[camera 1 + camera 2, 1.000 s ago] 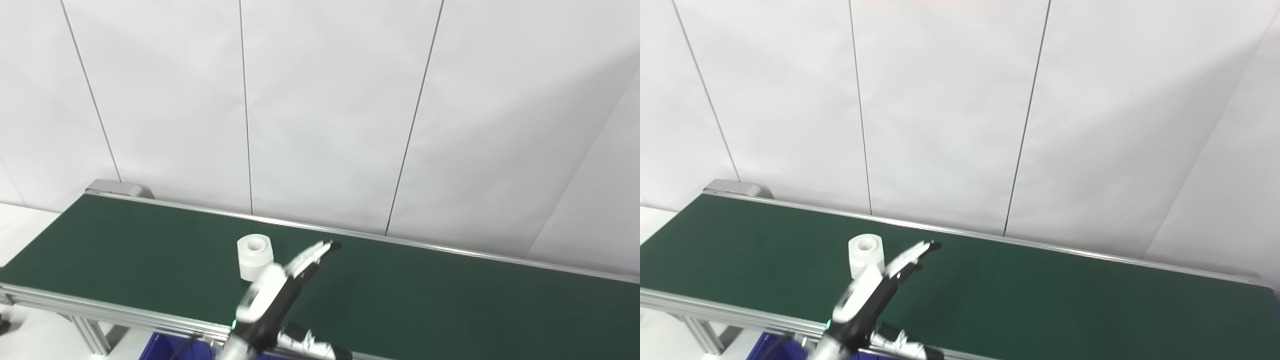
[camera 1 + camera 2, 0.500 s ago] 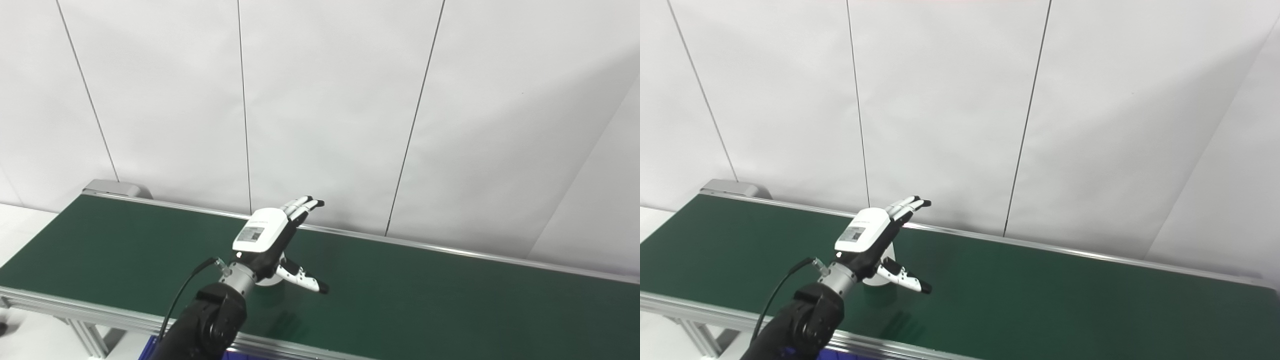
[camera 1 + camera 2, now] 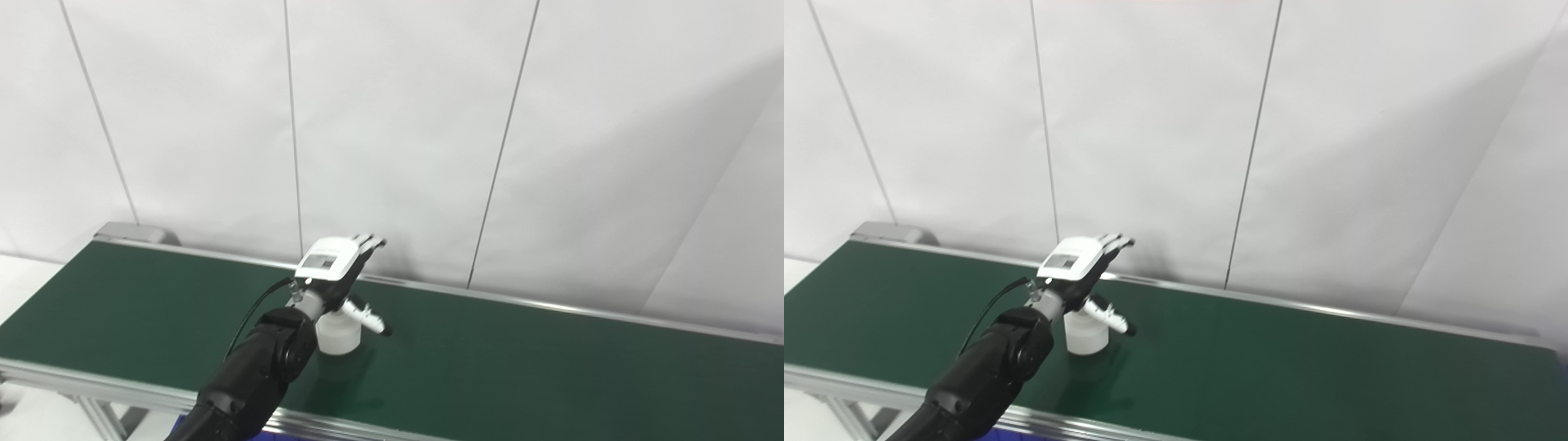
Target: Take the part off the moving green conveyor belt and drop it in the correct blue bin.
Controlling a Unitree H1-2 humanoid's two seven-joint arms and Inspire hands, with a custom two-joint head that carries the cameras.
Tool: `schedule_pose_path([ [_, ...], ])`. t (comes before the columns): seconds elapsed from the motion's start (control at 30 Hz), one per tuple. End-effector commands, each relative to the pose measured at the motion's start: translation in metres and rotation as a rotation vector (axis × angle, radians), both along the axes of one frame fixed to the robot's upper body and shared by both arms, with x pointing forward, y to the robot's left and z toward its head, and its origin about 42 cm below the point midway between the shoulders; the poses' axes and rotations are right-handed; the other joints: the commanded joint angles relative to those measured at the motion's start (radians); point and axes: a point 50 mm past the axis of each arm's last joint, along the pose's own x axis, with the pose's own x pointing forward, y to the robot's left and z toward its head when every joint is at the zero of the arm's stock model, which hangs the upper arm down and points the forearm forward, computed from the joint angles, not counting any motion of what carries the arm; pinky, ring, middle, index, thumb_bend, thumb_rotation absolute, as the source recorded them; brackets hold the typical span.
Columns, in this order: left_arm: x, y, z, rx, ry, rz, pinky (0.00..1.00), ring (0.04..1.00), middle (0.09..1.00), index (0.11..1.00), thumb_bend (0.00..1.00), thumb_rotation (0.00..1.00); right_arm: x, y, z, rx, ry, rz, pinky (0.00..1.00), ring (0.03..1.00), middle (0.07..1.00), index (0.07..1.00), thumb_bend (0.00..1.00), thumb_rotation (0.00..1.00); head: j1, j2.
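I see the green conveyor belt (image 3: 520,361) running across my view, edged by a silver rail (image 3: 551,306) on the far side and an aluminium frame (image 3: 73,376) on the near side. Behind it stands a white panelled wall (image 3: 398,135) with thin dark seams. A grey end housing (image 3: 135,233) sits at the belt's far left corner, and a sliver of blue bin (image 3: 995,433) peeks out under the near frame.

The white cylindrical part (image 3: 337,334) stands upright on the belt, left of the middle, and my own left hand (image 3: 334,269) and dark forearm (image 3: 257,373) cover its top and left side. A black cable (image 3: 254,315) loops from the wrist down to the forearm.

The left hand hovers over the part, palm down, with the fingers (image 3: 367,240) stretched out straight toward the wall and the thumb (image 3: 366,318) angled down to the right beside the part. It is spread wide and grips nothing; I cannot tell whether the palm touches the part's top. The right hand is out of my view.
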Motion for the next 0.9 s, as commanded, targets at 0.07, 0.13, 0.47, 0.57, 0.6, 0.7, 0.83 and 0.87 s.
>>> schedule_pose_path([
  [0.07,0.013,-0.006,0.010,0.028,-0.013,-0.020,0.82,0.935,0.937,0.896,1.00,0.48,0.007,0.008,0.017,0.025,-0.109,0.011,0.93,0.901,0.905,0.874,0.82,1.00,-0.001,0.008],
  [0.13,0.012,-0.007,0.003,0.040,0.019,-0.022,0.82,0.939,0.937,0.896,1.00,0.49,0.007,0.009,0.018,0.024,-0.115,0.010,0.92,0.898,0.903,0.873,0.82,1.00,-0.002,0.013],
  [0.47,0.007,-0.006,-0.008,0.112,0.227,-0.035,0.78,0.943,0.936,0.889,1.00,0.47,0.006,0.009,0.020,0.037,-0.119,0.010,0.91,0.891,0.901,0.874,0.81,1.00,-0.004,0.024],
  [0.57,0.007,-0.008,-0.009,0.121,0.240,-0.039,0.74,0.919,0.924,0.884,1.00,0.46,0.006,0.009,0.020,0.038,-0.119,0.011,0.90,0.888,0.900,0.876,0.80,1.00,-0.005,0.026],
  [0.6,0.007,-0.009,-0.009,0.122,0.237,-0.039,0.72,0.900,0.909,0.876,1.00,0.44,0.006,0.009,0.020,0.038,-0.119,0.011,0.91,0.887,0.899,0.875,0.80,1.00,-0.005,0.026],
  [0.7,0.004,-0.014,-0.019,0.015,0.134,-0.032,0.62,0.797,0.827,0.808,0.98,0.26,0.005,0.010,0.021,0.037,-0.122,0.010,0.91,0.886,0.896,0.876,0.80,1.00,-0.008,0.028],
  [0.83,-0.002,-0.018,-0.034,-0.112,-0.034,-0.041,0.42,0.505,0.540,0.573,0.65,0.01,0.004,0.010,0.023,0.037,-0.128,0.010,0.91,0.887,0.901,0.875,0.79,1.00,-0.010,0.034],
  [0.87,-0.003,-0.019,-0.037,-0.127,-0.050,-0.046,0.39,0.451,0.515,0.554,0.58,0.01,0.003,0.010,0.023,0.037,-0.129,0.010,0.91,0.886,0.900,0.876,0.79,1.00,-0.010,0.036],
])
